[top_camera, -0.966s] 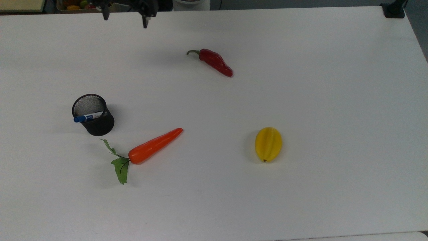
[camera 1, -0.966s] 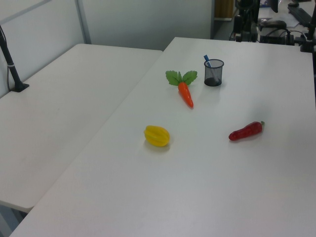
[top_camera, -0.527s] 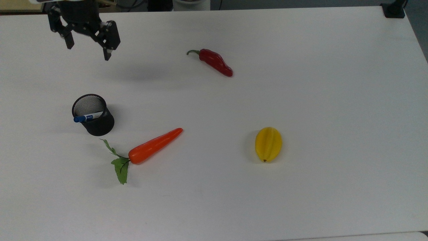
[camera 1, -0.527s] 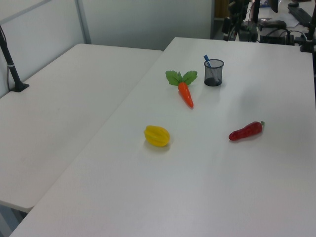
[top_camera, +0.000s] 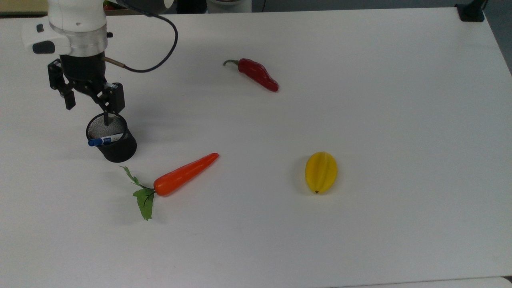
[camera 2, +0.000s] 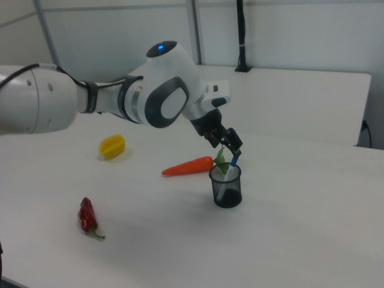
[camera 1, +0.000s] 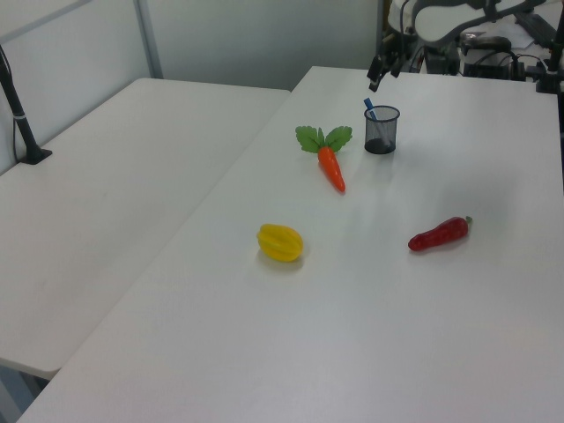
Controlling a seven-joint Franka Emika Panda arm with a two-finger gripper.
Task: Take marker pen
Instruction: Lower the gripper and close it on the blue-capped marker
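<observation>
Hovering with fingers spread and empty, tool at upper left of the top view, just above mesh pen cup. Leaning inside that cup, blue cap poking over the rim: marker pen, not yet gripped. Left to do, seemingly: descending, closing, lifting out.

Robotics lab or office workspace: plain white table, adjoining white table, grey partition panels, and clamped black camera post.
</observation>
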